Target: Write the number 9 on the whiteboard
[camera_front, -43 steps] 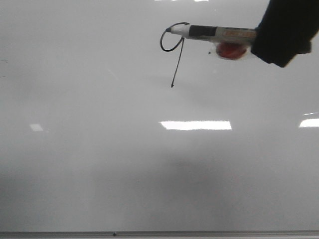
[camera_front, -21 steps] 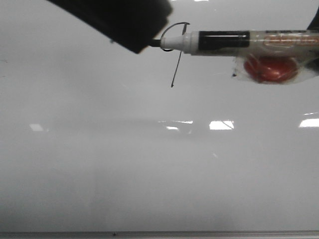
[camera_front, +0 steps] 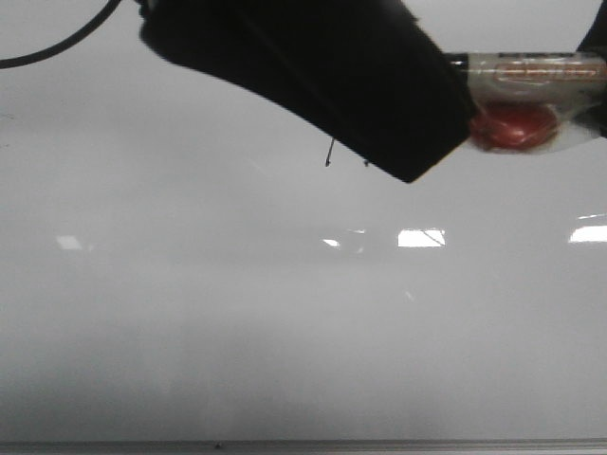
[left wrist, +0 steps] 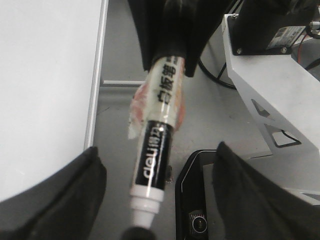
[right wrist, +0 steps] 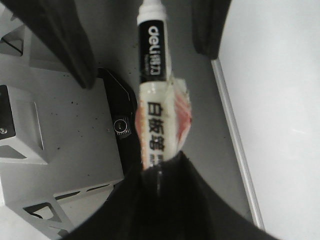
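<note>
Glossy whiteboard (camera_front: 190, 332), one number 9 (camera_front: 328, 156) mostly hidden, one marker (right wrist: 159, 110) clamped in right gripper (right wrist: 162, 175), left gripper (left wrist: 150, 200) spread open.

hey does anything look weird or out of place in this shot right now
One oddity: the marker has a crinkled clear wrap with a red lump along its barrel, apparently an added grip aid. It is clamped in the right end effector. The left end effector sits open around its tip, hiding most of the number 9.

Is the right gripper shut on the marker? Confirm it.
Yes, in the right wrist view the right gripper is closed around the rear end of the marker.
</note>
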### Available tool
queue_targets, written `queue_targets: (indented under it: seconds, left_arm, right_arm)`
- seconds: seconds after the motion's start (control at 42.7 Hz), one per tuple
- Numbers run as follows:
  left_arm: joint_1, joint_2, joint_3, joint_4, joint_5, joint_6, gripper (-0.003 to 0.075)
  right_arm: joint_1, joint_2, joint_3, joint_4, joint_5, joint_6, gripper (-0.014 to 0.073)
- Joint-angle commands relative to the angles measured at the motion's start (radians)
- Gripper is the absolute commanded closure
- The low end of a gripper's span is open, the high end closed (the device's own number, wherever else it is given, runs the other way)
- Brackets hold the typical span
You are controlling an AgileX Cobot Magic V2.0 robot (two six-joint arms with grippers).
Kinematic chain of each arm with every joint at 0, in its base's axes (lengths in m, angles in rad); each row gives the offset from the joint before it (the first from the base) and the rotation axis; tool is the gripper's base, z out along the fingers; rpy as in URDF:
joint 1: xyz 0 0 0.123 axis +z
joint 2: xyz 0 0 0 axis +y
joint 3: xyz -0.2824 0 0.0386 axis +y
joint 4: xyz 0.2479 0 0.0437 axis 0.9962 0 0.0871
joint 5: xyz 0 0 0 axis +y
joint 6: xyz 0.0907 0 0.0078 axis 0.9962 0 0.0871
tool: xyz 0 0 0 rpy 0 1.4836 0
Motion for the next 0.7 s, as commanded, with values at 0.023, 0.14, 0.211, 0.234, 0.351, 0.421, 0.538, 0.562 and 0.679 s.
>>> queue_targets:
  seconds: [0.023,0.14,0.211,0.234,0.351,0.421,0.538,0.562,0.679]
  left_arm:
    - [-0.006,-0.028,-0.035,-0.064,-0.068,0.007,0.0405]
    - [-0.006,-0.028,-0.035,-0.064,-0.077,0.007,0.0517]
    - [-0.006,-0.028,-0.035,-0.064,-0.073,0.007,0.0573]
    - [-0.006,-0.028,-0.035,-0.064,-0.071,0.007,0.0591]
    - [-0.006,-0.028,-0.035,-0.064,-0.065,0.007,0.0664]
    - [-0.001,-0.028,-0.035,-0.054,-0.065,-0.010,0.0668]
    - [0.033,-0.064,-0.035,0.035,-0.070,-0.115,0.0667]
    - [0.042,-0.076,-0.035,0.070,-0.073,-0.152,0.0667]
    - [0.097,-0.145,-0.035,0.321,-0.085,-0.404,0.0667]
  right_arm:
    - [-0.001,-0.017,-0.022,0.037,-0.026,-0.010,0.0648]
    - [-0.001,-0.017,-0.022,0.037,-0.028,-0.010,0.0589]
    - [-0.001,-0.017,-0.022,0.037,-0.030,-0.010,0.0489]
    - [-0.001,-0.017,-0.022,0.037,-0.030,-0.010,0.0453]
    - [-0.004,-0.017,-0.022,0.037,-0.033,-0.008,0.0213]
    - [-0.011,-0.028,-0.022,0.014,-0.031,0.027,0.0104]
    - [-0.066,-0.088,-0.022,-0.110,-0.032,0.201,0.0064]
    - [-0.081,-0.103,-0.022,-0.151,-0.032,0.243,0.0064]
    - [-0.151,-0.168,-0.022,-0.282,-0.029,0.392,0.0064]
